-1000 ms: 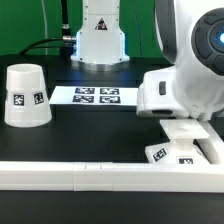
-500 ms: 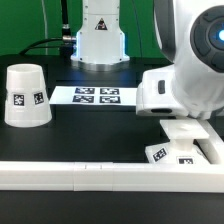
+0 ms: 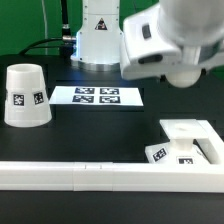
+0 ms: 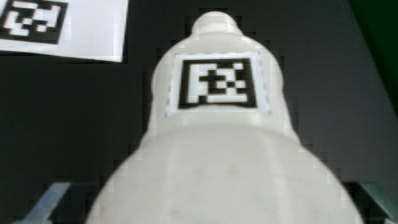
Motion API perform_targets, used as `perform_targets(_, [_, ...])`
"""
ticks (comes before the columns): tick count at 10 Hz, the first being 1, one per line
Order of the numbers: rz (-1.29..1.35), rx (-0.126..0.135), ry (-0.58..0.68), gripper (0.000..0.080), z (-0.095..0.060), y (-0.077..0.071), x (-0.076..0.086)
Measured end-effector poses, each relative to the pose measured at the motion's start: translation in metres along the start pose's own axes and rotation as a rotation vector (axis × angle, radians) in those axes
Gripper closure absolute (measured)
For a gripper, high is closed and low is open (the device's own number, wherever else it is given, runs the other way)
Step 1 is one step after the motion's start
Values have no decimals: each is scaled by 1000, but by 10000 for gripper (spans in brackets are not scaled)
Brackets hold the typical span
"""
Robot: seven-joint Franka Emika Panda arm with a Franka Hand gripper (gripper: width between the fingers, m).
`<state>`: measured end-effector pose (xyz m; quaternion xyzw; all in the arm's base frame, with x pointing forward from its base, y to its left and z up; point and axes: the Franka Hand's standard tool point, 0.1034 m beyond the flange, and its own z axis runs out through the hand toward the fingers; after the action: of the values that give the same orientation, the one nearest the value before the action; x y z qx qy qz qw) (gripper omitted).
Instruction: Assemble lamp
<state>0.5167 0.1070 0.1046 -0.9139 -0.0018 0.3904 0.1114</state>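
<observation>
In the wrist view my gripper is shut on the white lamp bulb. The bulb fills the view, its tagged neck pointing away from the jaws, and dark fingers show at either side of its round head. In the exterior view the arm's white hand hangs high above the table, right of the middle; the bulb shows beneath it. The flat square base lies at the exterior view's right. The conical shade stands rim-down at the exterior view's left.
The marker board lies at the middle back; its corner shows in the wrist view. A long white rail runs along the front. The robot's pedestal stands behind the board.
The hand has risen from just above the base and moved toward the exterior view's left. The base now shows uncovered.
</observation>
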Motion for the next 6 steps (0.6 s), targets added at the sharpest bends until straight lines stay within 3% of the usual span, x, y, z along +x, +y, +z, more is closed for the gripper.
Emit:
perform_targets(2, [27, 4, 18, 226, -1, 0, 3])
perform_targets(4, [29, 2, 177, 226, -11, -2, 17])
perform_targets(6, [-13, -12, 314, 226, -17, 8, 20])
